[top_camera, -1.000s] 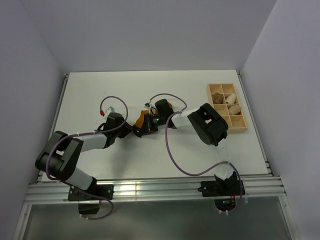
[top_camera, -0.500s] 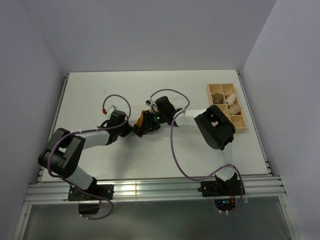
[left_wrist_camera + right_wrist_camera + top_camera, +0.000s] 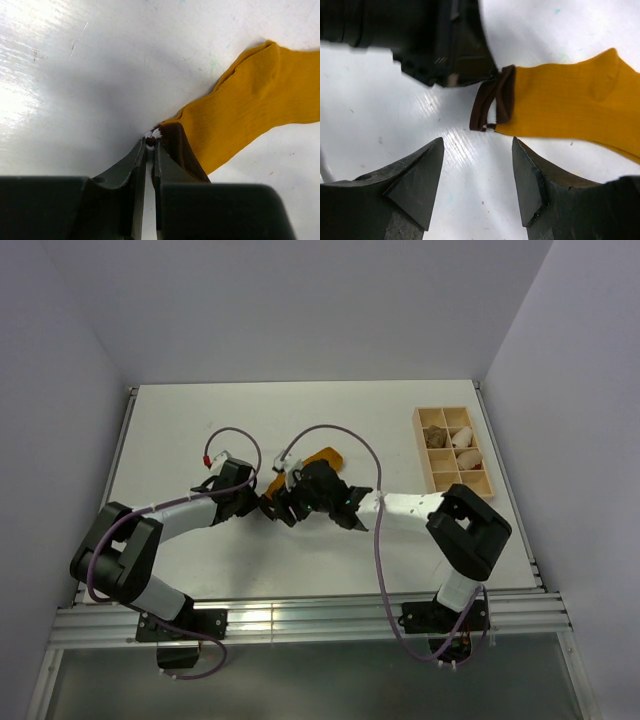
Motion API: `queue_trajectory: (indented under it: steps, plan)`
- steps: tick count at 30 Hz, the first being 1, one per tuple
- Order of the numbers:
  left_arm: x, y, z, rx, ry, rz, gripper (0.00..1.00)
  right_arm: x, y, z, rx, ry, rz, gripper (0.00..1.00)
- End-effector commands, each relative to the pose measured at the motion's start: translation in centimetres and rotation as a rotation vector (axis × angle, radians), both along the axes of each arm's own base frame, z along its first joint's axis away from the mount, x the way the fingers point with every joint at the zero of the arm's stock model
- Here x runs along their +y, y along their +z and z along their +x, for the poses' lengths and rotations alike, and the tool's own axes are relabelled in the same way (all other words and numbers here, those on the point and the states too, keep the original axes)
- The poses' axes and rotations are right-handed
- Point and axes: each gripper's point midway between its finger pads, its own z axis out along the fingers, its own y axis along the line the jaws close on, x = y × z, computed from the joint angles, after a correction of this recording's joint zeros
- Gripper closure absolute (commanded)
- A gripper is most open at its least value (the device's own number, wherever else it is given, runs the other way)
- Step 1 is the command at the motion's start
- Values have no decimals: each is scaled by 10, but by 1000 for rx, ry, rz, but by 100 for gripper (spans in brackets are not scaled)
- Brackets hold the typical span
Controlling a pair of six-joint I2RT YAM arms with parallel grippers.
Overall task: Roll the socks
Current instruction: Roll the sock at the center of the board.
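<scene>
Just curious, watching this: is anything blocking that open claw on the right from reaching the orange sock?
Nothing visible. The right gripper, jaws open, faces the cuff of the mustard sock across bare table. The left gripper clamps that cuff from the opposite side, not between them.

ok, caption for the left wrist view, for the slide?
Left gripper pinching the dark cuff of the mustard sock lying on the white table.

Left arm (image 3: 185, 512) has jaws clamped; right arm (image 3: 405, 508) has jaws spread.
</scene>
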Motion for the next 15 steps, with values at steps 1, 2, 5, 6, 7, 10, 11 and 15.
queue_trajectory:
  steps: [1, 2, 5, 6, 7, 10, 11, 15]
  plan:
    - [8, 0, -12, 50, -33, 70, 95, 2, 16, 16, -291, -28, -31, 36]
    - [8, 1, -12, 49, -36, 68, 95, -1, 4, 10, -299, -26, -55, 36]
    - [7, 4, -13, 52, -48, 69, 94, -6, -4, 4, -391, -81, -73, 34]
    - [6, 4, -13, 54, -52, 67, 95, -4, -3, 4, -419, -98, -60, 34]
    - [5, 6, -11, 51, -57, 66, 94, -2, -6, -1, -450, -104, -80, 34]
    - [4, 7, -12, 62, -69, 68, 94, 5, -13, -10, -511, -108, -110, 34]
    - [4, 6, -13, 68, -71, 70, 94, 9, -14, -12, -520, -99, -115, 34]
    - [2, 9, -13, 67, -80, 66, 94, 22, -10, -13, -579, -94, -139, 34]
